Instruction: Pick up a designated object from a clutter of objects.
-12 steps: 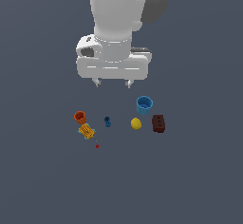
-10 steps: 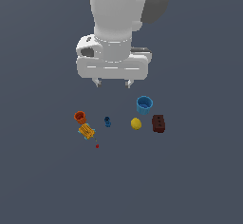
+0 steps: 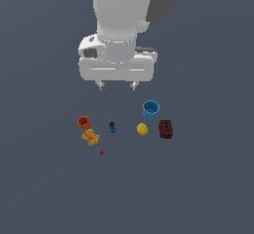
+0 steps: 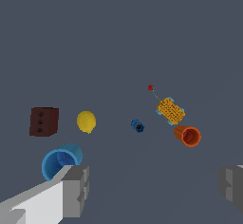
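Observation:
The designated object, a small flat orange-yellow grid block with teal edges (image 3: 90,137), lies on the floor just below the orange cup (image 3: 84,122). It also shows in the wrist view (image 4: 171,111). My gripper (image 3: 117,86) hangs open and empty high above the clutter, its fingers (image 4: 76,190) spread wide. The clutter holds a tiny blue piece (image 3: 112,127), a yellow ball (image 3: 142,129), a larger blue cup (image 3: 151,109) and a dark brown block (image 3: 165,129).
A tiny red marker (image 3: 101,152) lies close to the grid block. The floor (image 3: 198,188) is plain dark grey. In the wrist view the blue cup (image 4: 60,161) lies near one finger.

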You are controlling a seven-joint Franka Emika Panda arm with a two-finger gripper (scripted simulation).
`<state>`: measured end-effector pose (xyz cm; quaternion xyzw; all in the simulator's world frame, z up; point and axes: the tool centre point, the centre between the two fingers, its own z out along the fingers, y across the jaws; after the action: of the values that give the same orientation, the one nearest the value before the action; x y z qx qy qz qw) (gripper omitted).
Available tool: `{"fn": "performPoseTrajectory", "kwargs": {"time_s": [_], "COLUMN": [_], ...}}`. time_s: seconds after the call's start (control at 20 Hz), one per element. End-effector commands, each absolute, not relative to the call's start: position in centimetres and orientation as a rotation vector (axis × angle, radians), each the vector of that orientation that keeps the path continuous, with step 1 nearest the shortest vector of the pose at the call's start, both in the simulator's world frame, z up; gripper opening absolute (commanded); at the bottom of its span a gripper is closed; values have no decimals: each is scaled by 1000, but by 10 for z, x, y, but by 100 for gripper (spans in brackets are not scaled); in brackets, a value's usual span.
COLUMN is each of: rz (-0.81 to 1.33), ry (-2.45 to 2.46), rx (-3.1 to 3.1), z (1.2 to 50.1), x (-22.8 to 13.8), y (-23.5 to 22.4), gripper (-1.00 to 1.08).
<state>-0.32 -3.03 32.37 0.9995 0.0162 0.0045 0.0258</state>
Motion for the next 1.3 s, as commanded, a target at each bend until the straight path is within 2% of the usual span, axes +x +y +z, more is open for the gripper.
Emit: {"fn": "performPoseTrajectory", "kwargs": {"time_s": [0.0,0.65,1.25], "rz": [13,8,-10], "ry": [59,141,445], "rx": [3090,3085,3055], "z": [324,309,251], "x": [-4,4,27], "y": [-31,-39,-70], "gripper": [100,100,100]}}
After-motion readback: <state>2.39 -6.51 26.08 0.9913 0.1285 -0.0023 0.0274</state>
